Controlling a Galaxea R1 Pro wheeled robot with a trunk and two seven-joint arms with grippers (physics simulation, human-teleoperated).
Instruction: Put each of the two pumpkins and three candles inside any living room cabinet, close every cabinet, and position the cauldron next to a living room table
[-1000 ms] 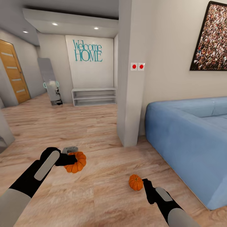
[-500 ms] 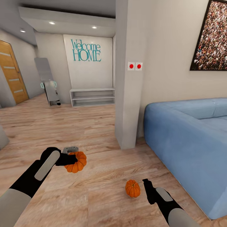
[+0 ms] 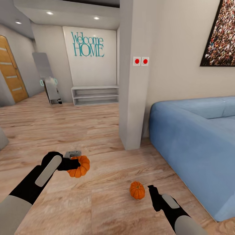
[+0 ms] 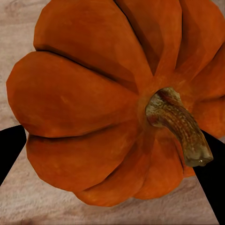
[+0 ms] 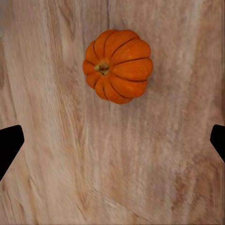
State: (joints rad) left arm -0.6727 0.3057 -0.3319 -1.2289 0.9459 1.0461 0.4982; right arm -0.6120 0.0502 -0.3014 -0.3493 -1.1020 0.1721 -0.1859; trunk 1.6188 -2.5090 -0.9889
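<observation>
The right gripper (image 3: 151, 193) hangs low over the floor (image 3: 98, 202), near the bottom of the head view. Its fingers (image 5: 10, 140) are spread wide and hold nothing; in the right wrist view only their black tips show at both edges. Just beside this gripper, apart from it, a pumpkin (image 3: 137, 190) lies on the wood floor. In the right wrist view this pumpkin (image 5: 118, 65) sits ahead of the fingers, not between them, with its stem on top.

A little further, the left gripper (image 3: 74, 163) holds the second pumpkin (image 3: 79, 166), its fingers closed on it. In the left wrist view that pumpkin (image 4: 103, 98) is very close to the camera, with a brown stem, and black finger tips show at both lower corners.

To the right stands a blue sofa (image 3: 195, 143). Behind the pumpkins a white pillar (image 3: 132, 98) carries two red buttons (image 3: 140, 61). Far back, a low white shelf (image 3: 94, 95) stands against a wall with the words "Welcome HOME", and a wood door (image 3: 11, 75) is at the left. A framed picture (image 3: 220, 36) hangs above the sofa.
</observation>
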